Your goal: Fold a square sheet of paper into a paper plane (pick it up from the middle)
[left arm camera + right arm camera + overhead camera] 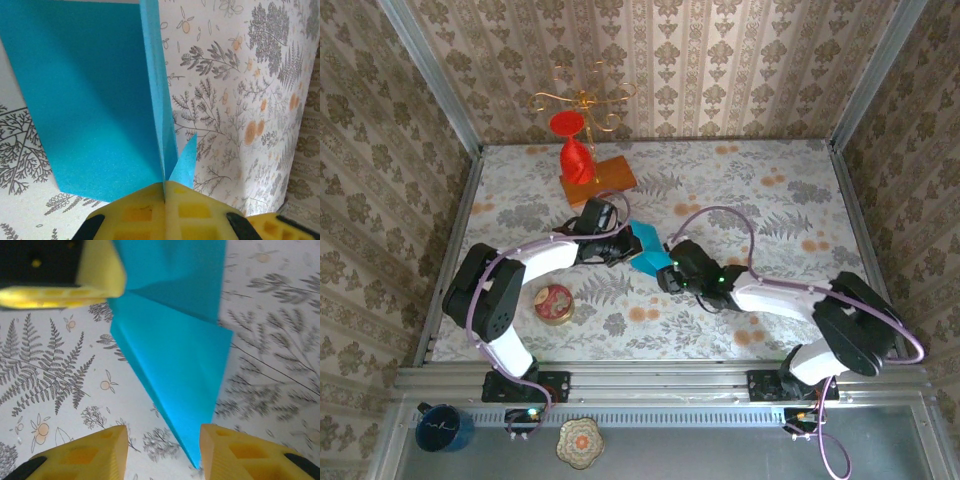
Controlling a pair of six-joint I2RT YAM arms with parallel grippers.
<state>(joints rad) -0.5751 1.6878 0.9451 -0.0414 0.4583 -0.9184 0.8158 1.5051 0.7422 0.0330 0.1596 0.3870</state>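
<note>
So from the overhead cam, both arms are folded in toward the middle of the table. The left arm's elbow sticks out wide and its forearm reaches across. The right arm does the mirror thing from the other side. The left gripper and right gripper meet on the blue paper, which sits a bit nearer the arm bases than the orange wooden block and slightly to its right. A red glass stands on the block, with a gold wire ornament behind it by the back wall. A round red tin sits nearer the bases than the block and a touch to its left, right under the left forearm. A blue mug and a small patterned dish are way nearer than the block, past the front rail. On the left wrist cam, the yellow fingers are pressed together and pinching the paper at a crease. One big flap stands up off the table and a small corner pokes out on the other side. On the right wrist cam, that gripper's fingers are spread apart and not clamping anything. The paper's pointed end hangs down between them, close against the right-hand one, with the left gripper's finger pinching the paper up top.
</note>
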